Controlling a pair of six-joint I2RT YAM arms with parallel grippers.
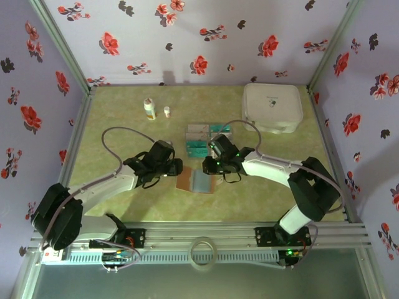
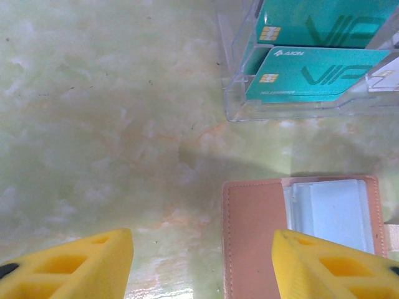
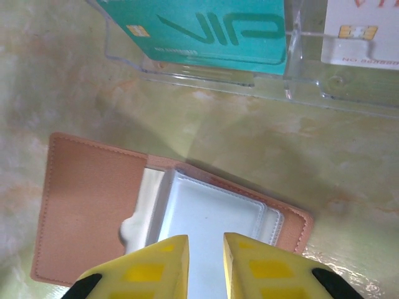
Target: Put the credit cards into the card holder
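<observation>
The pinkish-brown card holder (image 1: 187,180) lies open on the table in front of the clear tray. Its clear sleeves (image 3: 230,205) face up, and its plain flap (image 2: 252,237) is on the left. My left gripper (image 1: 176,168) stands open and wide above that flap's left edge, and its yellow fingers (image 2: 93,265) hold nothing. My right gripper (image 3: 206,240) hovers low over the sleeves, jaws only a narrow gap apart with nothing between them. Teal credit cards (image 2: 312,75) stand in the tray, and a white card (image 3: 361,31) is beside one (image 3: 212,31).
The clear compartmented tray (image 1: 201,132) stands just behind the card holder. A large white rounded case (image 1: 272,107) is at the back right. Two small bottles (image 1: 149,109) stand at the back left. Floral walls close in the table on three sides.
</observation>
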